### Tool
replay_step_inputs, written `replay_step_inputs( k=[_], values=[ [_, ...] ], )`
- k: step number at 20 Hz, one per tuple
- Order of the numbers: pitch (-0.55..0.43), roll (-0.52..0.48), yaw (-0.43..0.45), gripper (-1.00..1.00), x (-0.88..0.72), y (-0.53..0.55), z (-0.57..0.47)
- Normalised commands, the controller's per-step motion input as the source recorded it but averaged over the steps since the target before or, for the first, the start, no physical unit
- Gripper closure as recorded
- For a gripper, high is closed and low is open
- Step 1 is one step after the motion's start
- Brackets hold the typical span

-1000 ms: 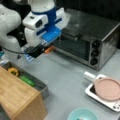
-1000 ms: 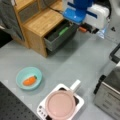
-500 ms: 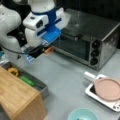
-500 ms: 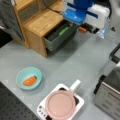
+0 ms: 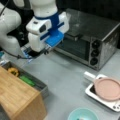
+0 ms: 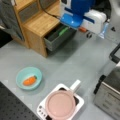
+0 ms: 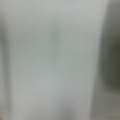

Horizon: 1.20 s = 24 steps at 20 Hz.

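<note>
Nearest, at a front view's bottom, a teal bowl point(image 5: 82, 116); in a front view, holds an orange carrot-like piece point(image 6: 30, 80).

To a front view's left, a wooden cabinet point(image 5: 20, 100) with its grey drawer point(image 5: 41, 87) pulled open. Inside the drawer, a green item point(image 5: 27, 80) and a yellow item point(image 5: 13, 71), lying apart from each other.

To a front view's right, a small white cooker point(image 5: 91, 93) carrying a pot covered by a pink lid point(image 5: 108, 88), handle pointing toward the middle of the grey table point(image 5: 65, 75).

Farther back, the gripper point(image 5: 26, 52), under a white and blue wrist, hanging high over the table just beyond the open drawer's far end; also visible in a front view point(image 6: 103, 29), pale blue fingertips pointing down. Cannot tell whether the fingers are parted or closed, and nothing recognisable seen between them. Touches neither drawer nor contents as far as can be judged.

Farthest, a silver toaster oven point(image 5: 92, 42), door shut.

Judged from this layout: drawer already open and stocked, carrot-like piece sitting in the bowl, well apart from the gripper.

Wrist view: only a blurred pale grey surface.
</note>
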Motion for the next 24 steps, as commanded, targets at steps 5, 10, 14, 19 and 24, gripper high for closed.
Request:
replay_step_inputs(
  k=[5,10,14,19,24],
  values=[
    [0.126,-0.014,0.045,-1.00,0.67,-0.37,0.06],
    [0.209,-0.056,0.038,-1.00,0.89,-0.47,0.10],
    [0.247,-0.084,0.050,-1.00,0.90,-0.37,0.07],
    [0.256,-0.084,0.171,-1.00,0.68,-0.31,0.11],
    [0.273,-0.061,0.192,-1.00,0.50,-0.29,0.07]
  ],
)
